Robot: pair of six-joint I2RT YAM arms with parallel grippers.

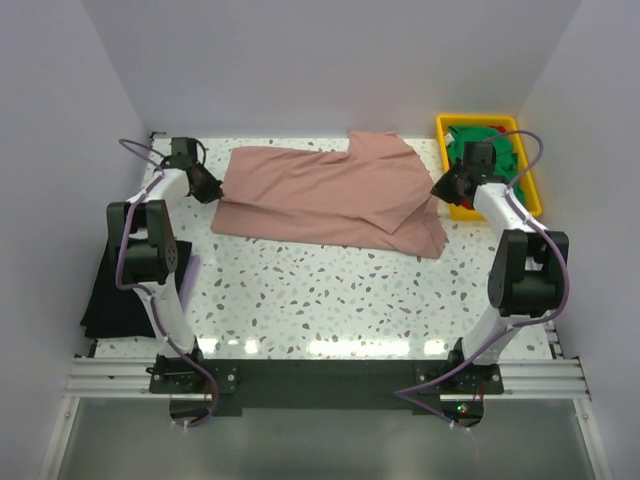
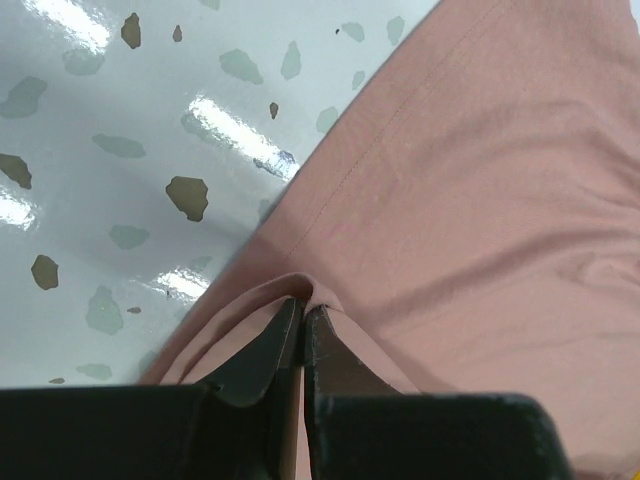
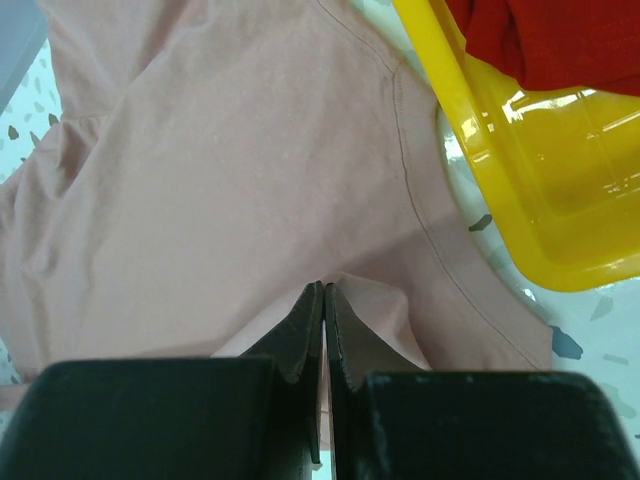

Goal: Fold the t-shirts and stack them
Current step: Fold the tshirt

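Observation:
The dusty pink t-shirt (image 1: 330, 195) lies spread across the back of the table, partly folded over itself. My left gripper (image 1: 212, 187) is shut on the shirt's left edge (image 2: 420, 200), the cloth pinched between the fingertips. My right gripper (image 1: 440, 188) is shut on the shirt's right edge (image 3: 230, 170), next to the tray. A green t-shirt (image 1: 505, 155) and a red t-shirt (image 3: 560, 40) lie in the yellow tray. A black t-shirt (image 1: 110, 290) lies at the table's left edge, near the left arm.
The yellow plastic tray (image 1: 528, 200) stands at the back right corner; its rim (image 3: 470, 130) is close to my right gripper. White walls close in the table at the back and both sides.

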